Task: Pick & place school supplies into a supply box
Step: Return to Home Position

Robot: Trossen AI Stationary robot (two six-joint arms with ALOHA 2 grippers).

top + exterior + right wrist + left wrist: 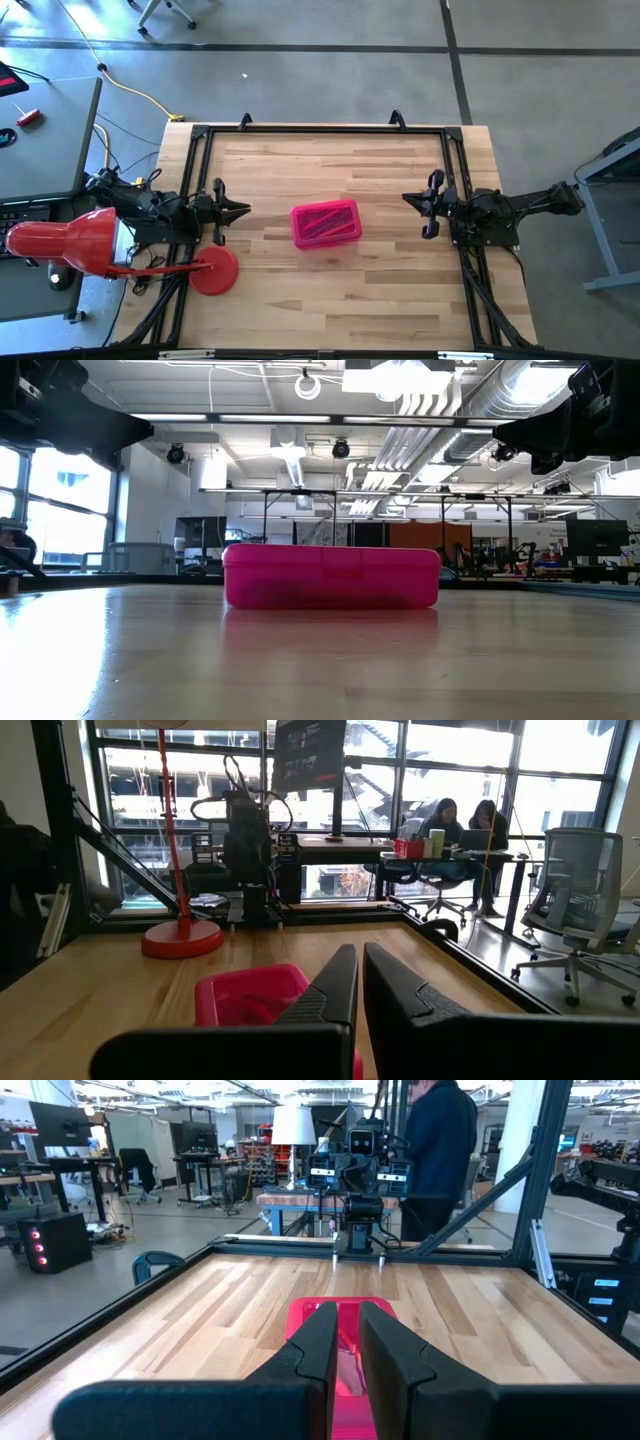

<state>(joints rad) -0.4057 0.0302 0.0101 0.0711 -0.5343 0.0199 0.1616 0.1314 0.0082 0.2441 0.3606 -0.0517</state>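
The supply box (325, 223), bright pink and see-through, rests flat on its bottom at the middle of the wooden table, lid down (330, 575). Faint long streaks show through the lid; no school supplies lie loose on the table. My left gripper (243, 210) hovers level at the table's left side and points at the box. Its fingers stand a little apart with nothing between them (342, 1315). My right gripper (406, 199) hovers level at the right side, shut and empty (358, 960), also facing the box (245, 995).
A red lamp's round base (213, 270) sits at the table's near left, also seen in the right wrist view (182, 938). Black frame rails (320, 130) run along the far and side edges. A person (440, 1140) stands beyond the table's right side.
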